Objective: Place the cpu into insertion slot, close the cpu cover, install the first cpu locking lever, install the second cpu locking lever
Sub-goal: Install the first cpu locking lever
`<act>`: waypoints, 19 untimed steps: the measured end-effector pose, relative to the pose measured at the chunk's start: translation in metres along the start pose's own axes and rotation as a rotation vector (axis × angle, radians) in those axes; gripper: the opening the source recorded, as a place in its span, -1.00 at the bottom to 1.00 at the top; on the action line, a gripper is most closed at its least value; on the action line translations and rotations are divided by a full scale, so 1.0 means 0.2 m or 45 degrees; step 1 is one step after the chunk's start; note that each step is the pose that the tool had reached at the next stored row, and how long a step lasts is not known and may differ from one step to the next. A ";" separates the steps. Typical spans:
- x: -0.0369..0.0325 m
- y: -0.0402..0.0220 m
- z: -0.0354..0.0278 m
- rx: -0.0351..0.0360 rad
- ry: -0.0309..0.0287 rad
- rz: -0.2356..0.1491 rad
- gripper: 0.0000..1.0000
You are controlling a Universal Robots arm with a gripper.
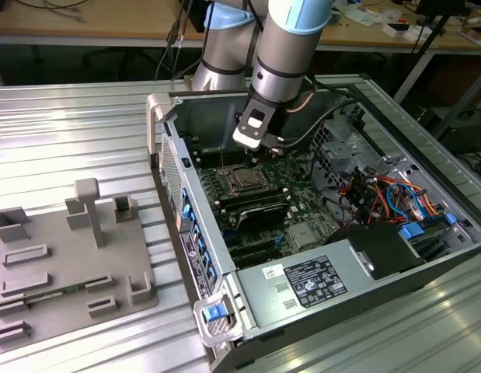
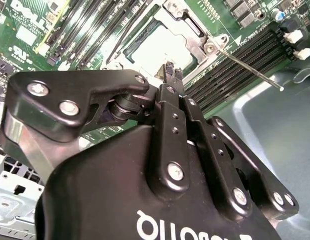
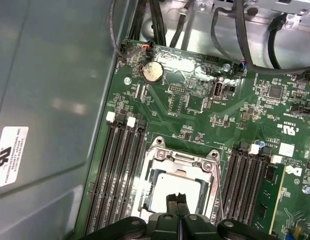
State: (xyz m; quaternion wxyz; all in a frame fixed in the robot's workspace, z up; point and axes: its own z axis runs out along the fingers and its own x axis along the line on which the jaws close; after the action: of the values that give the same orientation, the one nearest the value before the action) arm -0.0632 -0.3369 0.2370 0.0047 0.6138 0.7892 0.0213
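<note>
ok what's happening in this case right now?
The arm's gripper hangs just above the cpu on the motherboard inside the open computer case, fingers shut with nothing between them. The cpu is seated and the cpu cover looks folded down around it. One thin locking lever sticks out free beside the memory slots, so it appears unlatched.

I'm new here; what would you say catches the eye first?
The hand, fingers together, hovers over the cpu, framed by the cpu cover, in the first wrist view. In the exterior view an open computer case lies centre, a grey tray at the exterior view's left.
</note>
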 end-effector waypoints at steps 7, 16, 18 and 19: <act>0.000 0.000 0.000 0.0039 0.0080 -0.206 -0.79; 0.000 0.000 0.001 0.0093 0.0193 -0.494 -0.79; 0.000 0.000 0.002 0.0105 0.0218 -0.558 -0.79; 0.000 0.000 0.002 0.0109 0.0227 -0.581 -0.79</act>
State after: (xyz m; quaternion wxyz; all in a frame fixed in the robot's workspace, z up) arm -0.0632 -0.3370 0.2366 -0.0002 0.4193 0.9076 0.0217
